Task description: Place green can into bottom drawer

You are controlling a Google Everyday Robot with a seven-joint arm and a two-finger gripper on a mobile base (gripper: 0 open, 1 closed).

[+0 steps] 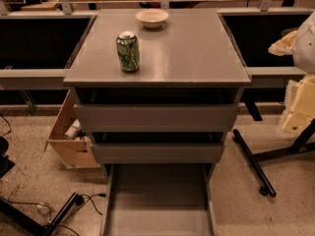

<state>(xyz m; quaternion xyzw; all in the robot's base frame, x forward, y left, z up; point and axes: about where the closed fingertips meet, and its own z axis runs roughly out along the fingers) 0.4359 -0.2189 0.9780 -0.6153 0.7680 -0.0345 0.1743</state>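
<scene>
The green can [128,51] stands upright on the left part of the grey cabinet top [187,53], silver top with pull tab facing up. The bottom drawer [158,200] is pulled out at the foot of the cabinet, a wide shallow grey tray with nothing in it. The two grey-fronted drawers above it [156,117] are nearly shut. My gripper [297,113] is at the right edge of the view, beside the cabinet and well to the right of the can, holding nothing that I can see.
A shallow cream bowl [152,17] sits at the back of the cabinet top. An open cardboard box [69,136] lies on the floor to the left. A black stand with wheeled legs [256,166] is on the right, and cables [74,203] lie at the lower left.
</scene>
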